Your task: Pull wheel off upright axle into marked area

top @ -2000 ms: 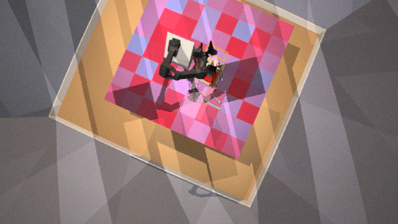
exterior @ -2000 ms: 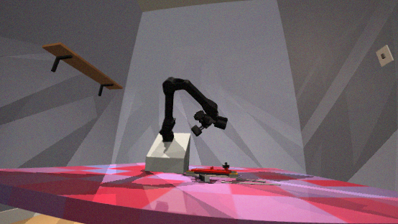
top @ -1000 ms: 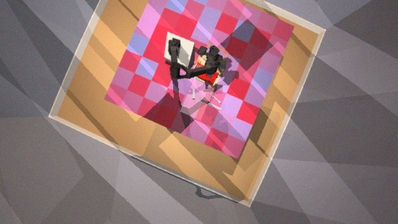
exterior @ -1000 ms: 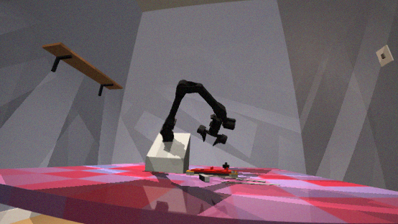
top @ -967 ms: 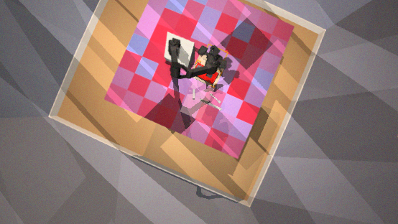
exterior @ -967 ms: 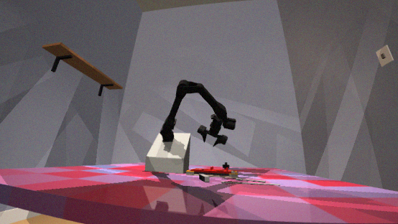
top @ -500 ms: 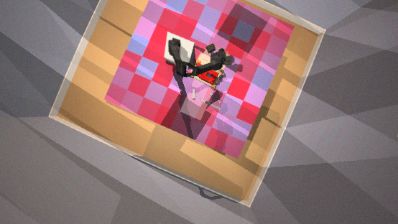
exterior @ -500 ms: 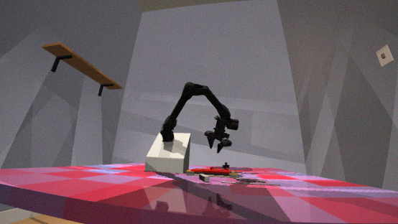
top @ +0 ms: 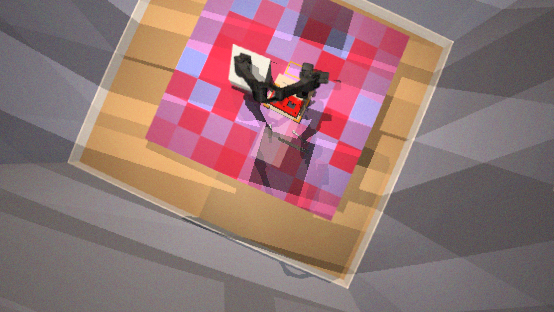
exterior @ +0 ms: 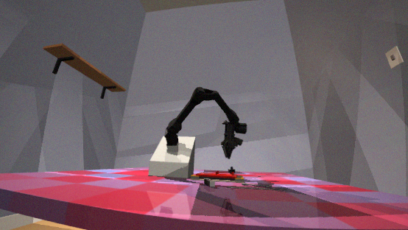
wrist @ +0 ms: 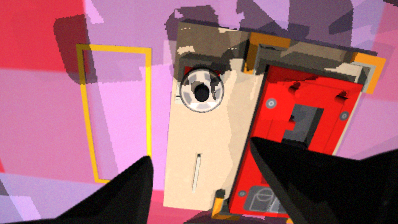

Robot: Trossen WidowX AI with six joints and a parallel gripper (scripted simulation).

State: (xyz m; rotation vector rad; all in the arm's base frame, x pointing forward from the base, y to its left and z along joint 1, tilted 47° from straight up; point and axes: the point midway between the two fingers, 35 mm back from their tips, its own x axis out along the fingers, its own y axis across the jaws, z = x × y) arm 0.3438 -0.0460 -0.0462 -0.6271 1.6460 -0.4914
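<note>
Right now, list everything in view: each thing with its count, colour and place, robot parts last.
Wheel: one, silver with dark hub, on the axle on the cream board.
Cream board: one, beside the red plate.
Red plate: one, orange-cornered, right of the board.
Marked area: one, yellow outline, left of the board.
Checkered table top: one, red, pink and lilac.
Shelf: one, brown, on the wall.
White block: one, under the arm's base.
Arm: one, black.
Gripper: one, black, open, above the board, holding nothing.
</note>
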